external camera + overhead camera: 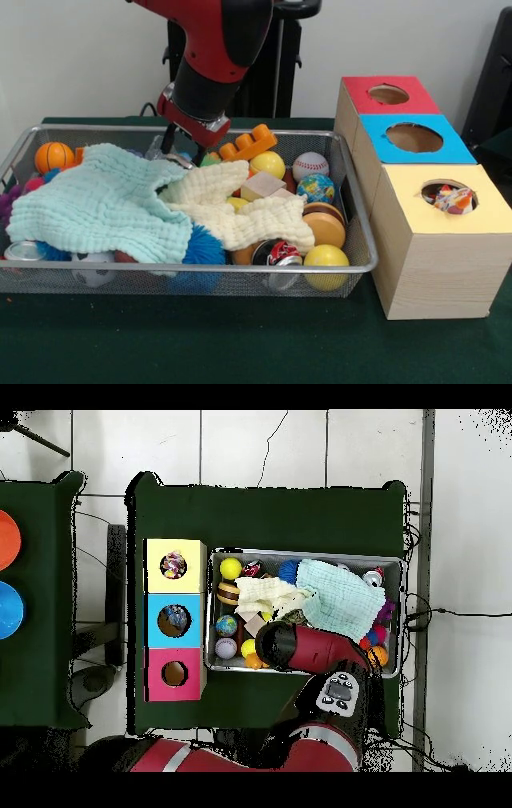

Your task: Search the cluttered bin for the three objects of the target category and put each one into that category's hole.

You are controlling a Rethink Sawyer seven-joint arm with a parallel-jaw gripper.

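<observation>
At least one crumpled, colourful wrapper [453,199] sits in the yellow box's hole [449,195], no others show in the wire bin [352,268] under the mint towel [104,204], arm low at back; fingers' state unreadable.

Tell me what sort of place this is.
Probably a robotics lab: a red and black robot arm reaches into a silver wire-mesh bin of toys on a green-covered table, beside pale wooden sorting boxes on a tiled floor.
</observation>
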